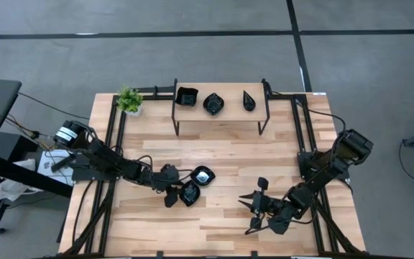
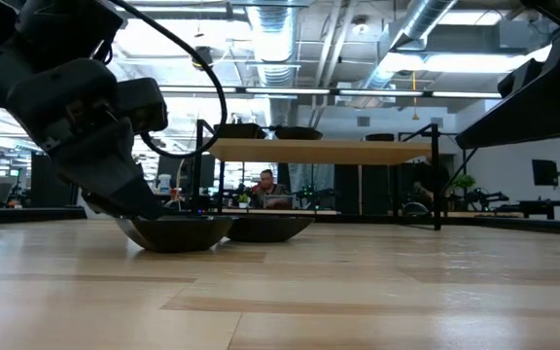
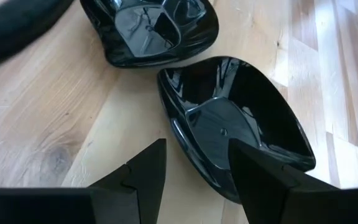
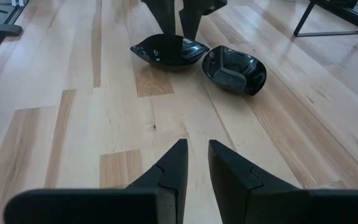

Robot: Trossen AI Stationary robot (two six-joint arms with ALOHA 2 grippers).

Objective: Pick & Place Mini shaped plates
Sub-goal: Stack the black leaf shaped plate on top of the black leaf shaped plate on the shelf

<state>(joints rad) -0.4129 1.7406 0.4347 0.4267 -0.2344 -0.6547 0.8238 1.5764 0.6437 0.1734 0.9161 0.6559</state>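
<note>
left gripper (image 3: 194,171): two dark fingers at the bottom of the left wrist view, part open with the near dish's rim between them, one finger hanging over the rim of a dish. in the overhead view it's lower centre-left.
near dish: glossy black leaf-shaped mini plate (image 3: 232,121), lying flat on the light wooden slat table (image 1: 221,155), mid-frame in the left wrist view.
second dish: glossy black rounded flower-shaped mini plate (image 3: 148,28), upper part of the same frame, just beside the leaf one, maybe touching, can't really say.
shelf: raised wooden shelf on a black metal frame (image 1: 225,119), top centre of the overhead view, with three more black mini plates on it: a square one (image 1: 186,96), a rounded one (image 1: 213,103), a teardrop one (image 1: 249,101).
right gripper (image 1: 252,211): parked lower right of the overhead view, well apart from the dishes, fingers only a narrow gap apart, holding nothing.
plant: small green potted plant (image 1: 129,100), upper left corner of the table, not part of the job.
step: looks like the approach to pick the leaf plate, two plates left on the table to move.
next move: i'd guess keep one finger inside the bowl and one outside the rim, lower, then pinch. the glossy rim looks slippery and the neighbour dish could get nudged.
</note>
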